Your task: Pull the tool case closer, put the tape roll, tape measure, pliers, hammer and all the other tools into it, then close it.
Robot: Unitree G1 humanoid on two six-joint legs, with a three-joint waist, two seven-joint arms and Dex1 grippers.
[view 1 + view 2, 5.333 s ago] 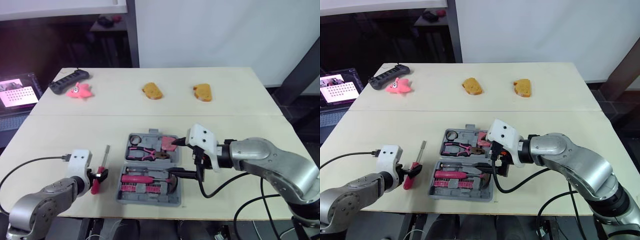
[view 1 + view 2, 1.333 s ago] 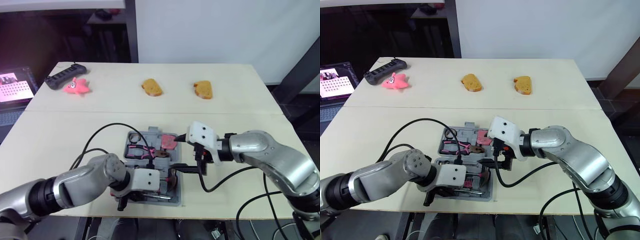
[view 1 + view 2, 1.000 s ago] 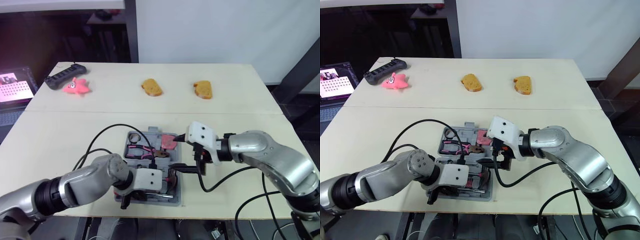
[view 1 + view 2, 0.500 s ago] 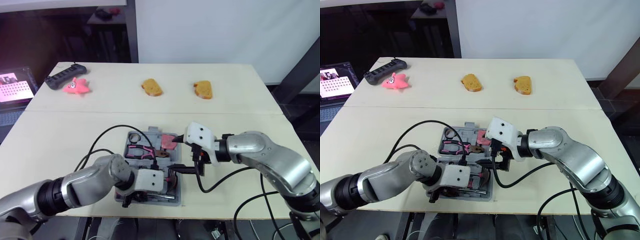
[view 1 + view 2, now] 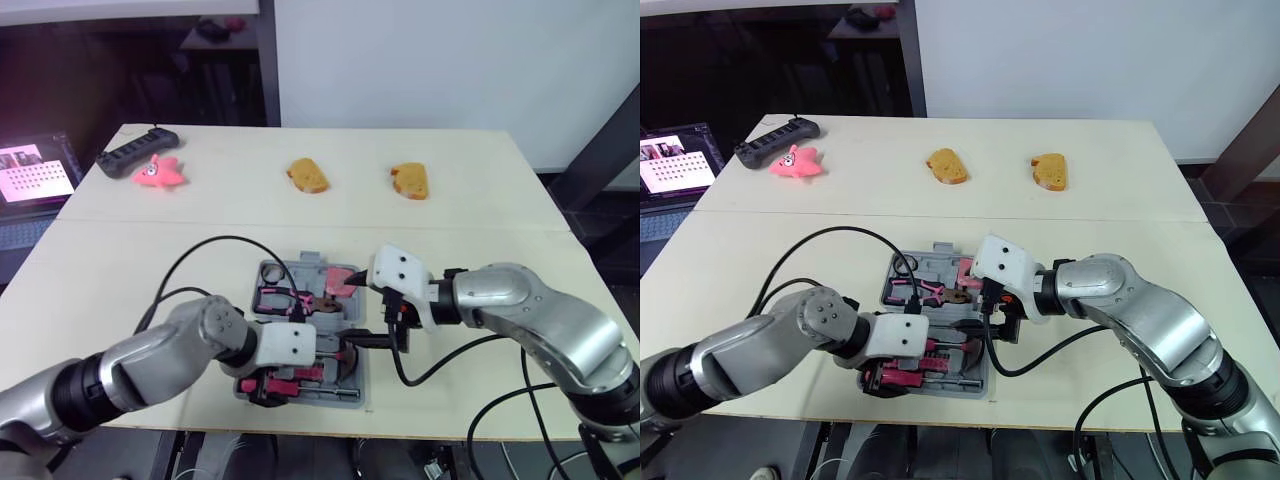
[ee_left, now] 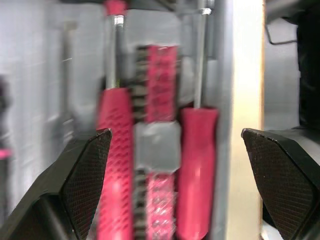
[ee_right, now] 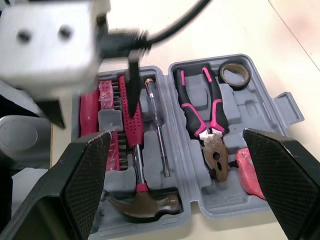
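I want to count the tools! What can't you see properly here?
Head views: the white left wrist block covers part of the tool case's near half.
Left wrist view: screwdrivers blurred, handles cut by the edge.
Right wrist view: tape measure half behind the right gripper's jaw.

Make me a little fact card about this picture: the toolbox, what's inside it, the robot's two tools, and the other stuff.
case: tool case, open, flat on the table
inside: pliers, tape roll, hammer, tape measure, screwdrivers
left tool: open, above the screwdrivers
right tool: open, at the case's right side
far side: two bread pieces, pink toy, power strip
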